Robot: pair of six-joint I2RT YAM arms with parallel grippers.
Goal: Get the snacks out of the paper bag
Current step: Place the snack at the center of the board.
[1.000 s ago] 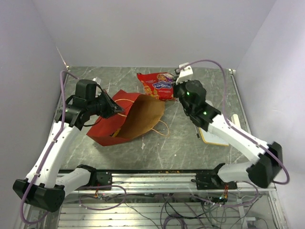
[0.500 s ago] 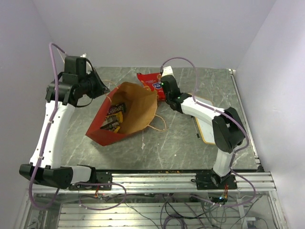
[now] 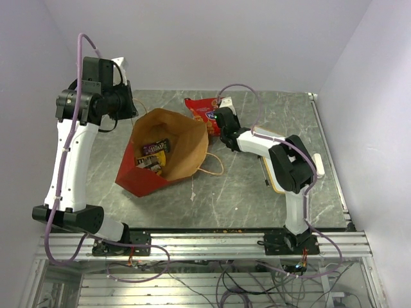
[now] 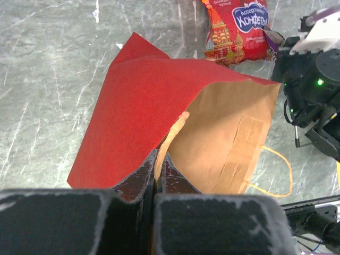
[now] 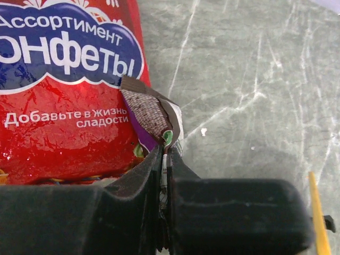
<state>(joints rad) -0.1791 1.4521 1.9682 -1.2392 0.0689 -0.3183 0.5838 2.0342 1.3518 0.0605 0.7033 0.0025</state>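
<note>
Left tool [image 4: 155, 159]: clamped on one string handle of the paper bag [image 4: 133, 101], above the rim, at the upper left of the overhead view, holding the mouth open
Right tool [image 5: 162, 159]: pinched shut on a small purple-and-silver wrapper [image 5: 151, 114], low over the worktop [image 3: 244, 199] at upper centre
Paper bag: centre-left of the overhead view, brown inside showing, red outside toward the near edge
Snacks already out: large red packet [image 3: 202, 110] flat at top centre, with the held wrapper overlapping its lower right corner in the right wrist view
Snacks left inside: a dark packet [image 3: 155, 147] and a yellow packet [image 3: 151, 162] deep in the bag
Step in hand: probably setting the wrapper down beside the red packet
Doing it well: lower to the stone, then part the fingers; keep the left grip steady so the mouth does not sag
Edges: the bag's right rim lies just left of the right tool; the other string handle [image 3: 215, 168] loops out at lower right and could snag
Open room: bare stone to the right of the red packet and across the bottom centre
</note>
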